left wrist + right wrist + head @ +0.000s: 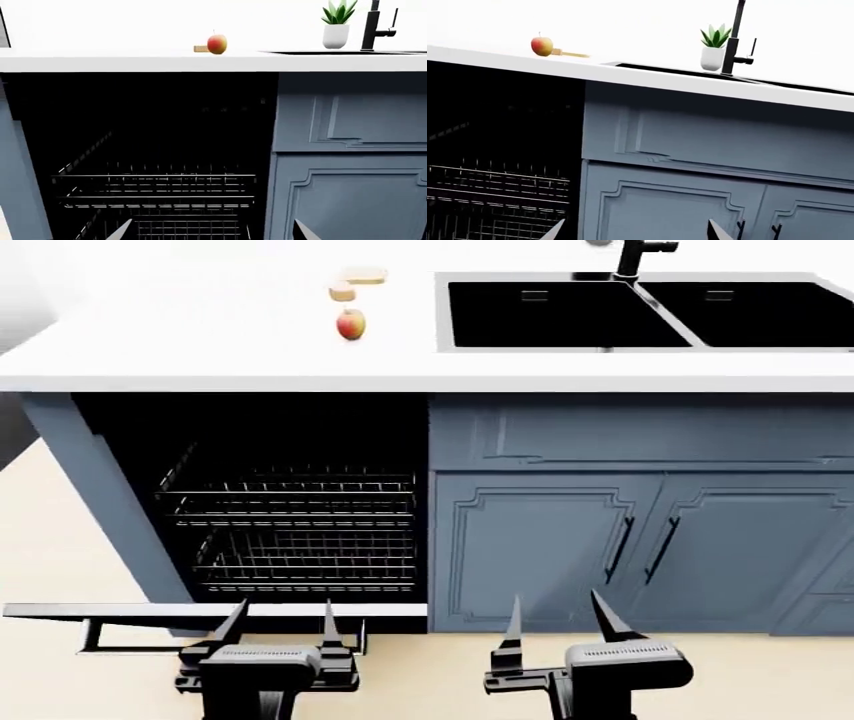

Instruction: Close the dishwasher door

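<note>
Both jaws gape, only the left one just above the lowered dishwasher door [134,611].

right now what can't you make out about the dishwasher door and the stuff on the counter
- dishwasher door: head view shows only its edge, folded down; its face is unseen, and both wrist views miss it.
- Handle: partly behind the left gripper.
- Tan item beyond the apple: too small to identify.
- Plant: cropped from head view.

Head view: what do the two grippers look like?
Both match: the left gripper and right gripper each have a dark grey, boxy body with a ribbed top plate, plus two thin, dark, blade-like fingers tapering to points. No cables or markings show. In the wrist views only dark, pointed fingertips appear.
</note>
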Motion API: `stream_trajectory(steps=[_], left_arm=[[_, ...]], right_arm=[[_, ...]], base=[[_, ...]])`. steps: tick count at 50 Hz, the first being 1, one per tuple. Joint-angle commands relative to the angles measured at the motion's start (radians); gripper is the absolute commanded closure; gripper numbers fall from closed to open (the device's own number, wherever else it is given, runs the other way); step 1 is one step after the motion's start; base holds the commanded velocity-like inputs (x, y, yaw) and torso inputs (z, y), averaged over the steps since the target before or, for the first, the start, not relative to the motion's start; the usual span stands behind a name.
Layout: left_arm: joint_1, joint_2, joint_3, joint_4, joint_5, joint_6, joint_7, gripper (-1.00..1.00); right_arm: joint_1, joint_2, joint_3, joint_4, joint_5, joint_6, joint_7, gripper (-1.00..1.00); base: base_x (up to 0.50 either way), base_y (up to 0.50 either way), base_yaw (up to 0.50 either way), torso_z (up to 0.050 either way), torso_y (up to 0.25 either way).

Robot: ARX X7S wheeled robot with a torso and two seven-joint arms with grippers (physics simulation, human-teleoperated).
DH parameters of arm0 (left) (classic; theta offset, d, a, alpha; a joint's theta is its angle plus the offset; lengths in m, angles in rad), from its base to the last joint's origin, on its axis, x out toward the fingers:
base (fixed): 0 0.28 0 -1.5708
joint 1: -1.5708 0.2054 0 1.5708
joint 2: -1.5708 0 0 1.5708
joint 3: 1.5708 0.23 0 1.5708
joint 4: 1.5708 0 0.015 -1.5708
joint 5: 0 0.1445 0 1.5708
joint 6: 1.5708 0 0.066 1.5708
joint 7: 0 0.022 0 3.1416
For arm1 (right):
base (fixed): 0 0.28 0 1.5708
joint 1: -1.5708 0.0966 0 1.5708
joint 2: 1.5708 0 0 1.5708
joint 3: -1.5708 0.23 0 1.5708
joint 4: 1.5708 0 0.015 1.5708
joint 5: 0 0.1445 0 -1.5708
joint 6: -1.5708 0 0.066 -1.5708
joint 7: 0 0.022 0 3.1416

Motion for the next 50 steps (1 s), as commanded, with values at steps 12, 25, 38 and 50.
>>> stream_trajectory(steps=[12, 25, 38, 50], left_arm=[[-0.006, -0.011, 0.015, 0.0, -0.01, 0.001, -0.015, -1.0], [-0.003, -0.018, 0.022, 0.003, -0.013, 0.006, -0.022, -1.0], [0.002, -0.026, 0.028, 0.006, -0.019, 0.012, -0.029, -1.0], [0.0, -0.032, 0.033, 0.015, -0.026, 0.007, -0.036, -1.0]], right_arm=[[0.006, 0.011, -0.013, 0.003, 0.009, -0.001, 0.014, -1.0], [0.005, 0.017, -0.02, 0.001, 0.014, -0.002, 0.022, -1.0], [0.007, 0.023, -0.026, 0.0, 0.024, -0.002, 0.028, -1.0], [0.004, 0.026, -0.02, -0.001, 0.058, -0.018, 0.025, -1.0]], base=[[0.0, 0.5, 0.0, 0.0, 0.0], [0.0, 0.5, 0.0, 0.0, 0.0], [0.0, 0.5, 0.0, 0.0, 0.0], [0.0, 0.32, 0.0, 0.0, 0.0]])
